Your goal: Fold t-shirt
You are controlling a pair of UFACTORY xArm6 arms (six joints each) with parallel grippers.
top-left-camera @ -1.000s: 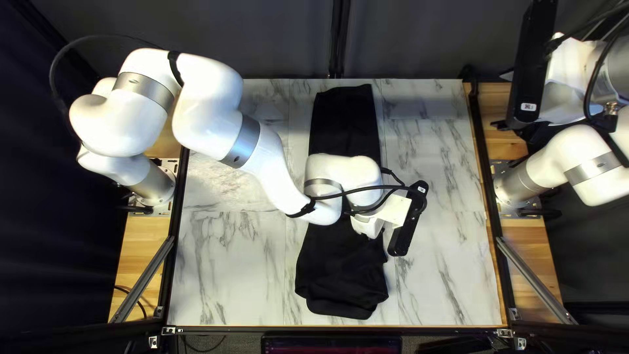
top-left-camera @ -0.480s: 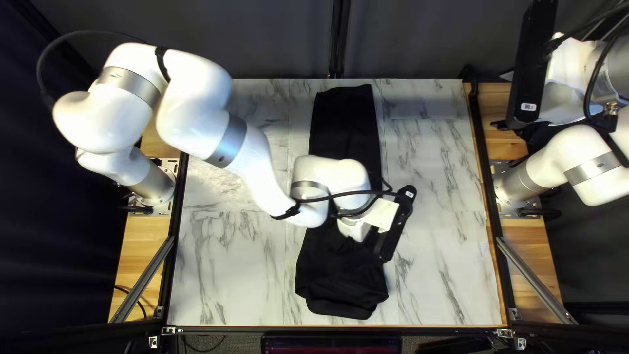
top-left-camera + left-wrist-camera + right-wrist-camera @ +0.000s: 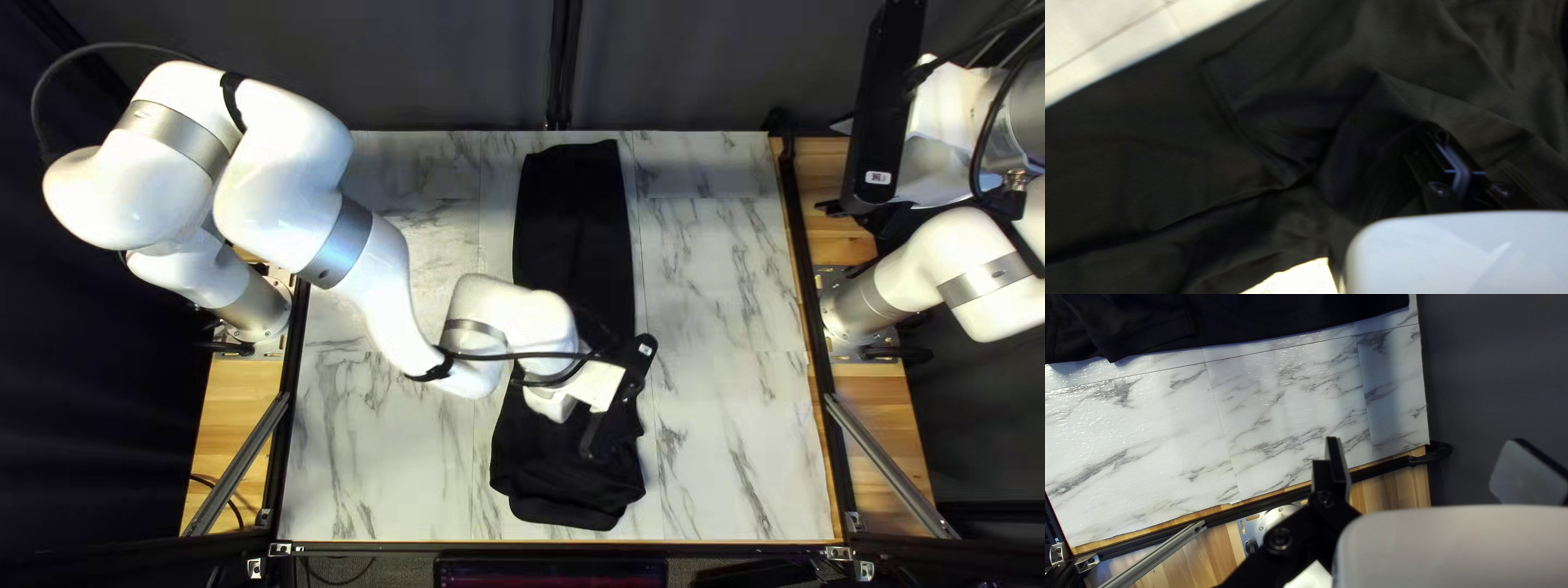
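The black t-shirt (image 3: 572, 218) lies as a long narrow strip on the table. Over its nearer half is my left gripper (image 3: 597, 386), its fingertips hidden in the top left view. Up close, my left gripper (image 3: 1454, 158) has its two fingers together, low at the wrinkled cloth (image 3: 1263, 136); no cloth shows clearly between them. A hemmed edge and ridges lie beside it. Off the table at the right is my right gripper (image 3: 890, 218). From its own camera, my right gripper (image 3: 1429, 457) stands wide open and empty, with the shirt (image 3: 1263, 316) far ahead.
Marble-patterned table (image 3: 729, 457) shows on both sides of the shirt. Dark rails (image 3: 800, 272) and metal braces (image 3: 887, 463) run along the table's sides. The left arm (image 3: 376, 294) crosses the table's left half.
My left arm has drawn back toward the left and the near edge, its gripper moving across the shirt. The shirt's visible outline looks unchanged. The right arm has stayed still.
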